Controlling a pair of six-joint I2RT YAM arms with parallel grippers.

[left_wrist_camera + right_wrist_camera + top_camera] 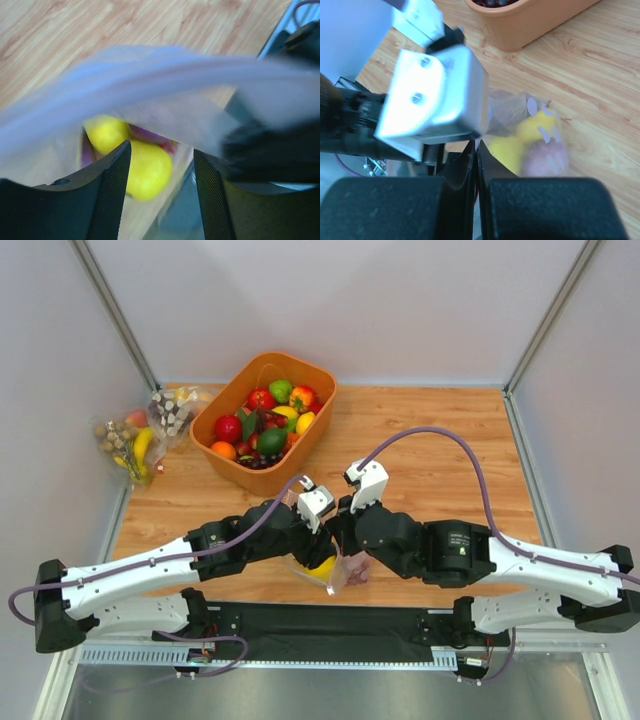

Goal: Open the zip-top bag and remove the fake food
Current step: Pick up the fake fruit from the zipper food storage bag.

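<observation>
The zip-top bag (346,571) sits at the near edge of the tabletop (440,430), between the two arms, its mouth held up. Inside lies fake food (147,167): two yellow round fruits and something purple (partly hidden). The left hand (162,195) is open, its fingers spread at the mouth. The right hand (475,165) is pinched closed on the bag's rim. Farther back stands an orange bin (305,452) full of mixed fruit, and beside it clear bags (135,440) with a banana and nuts.
</observation>
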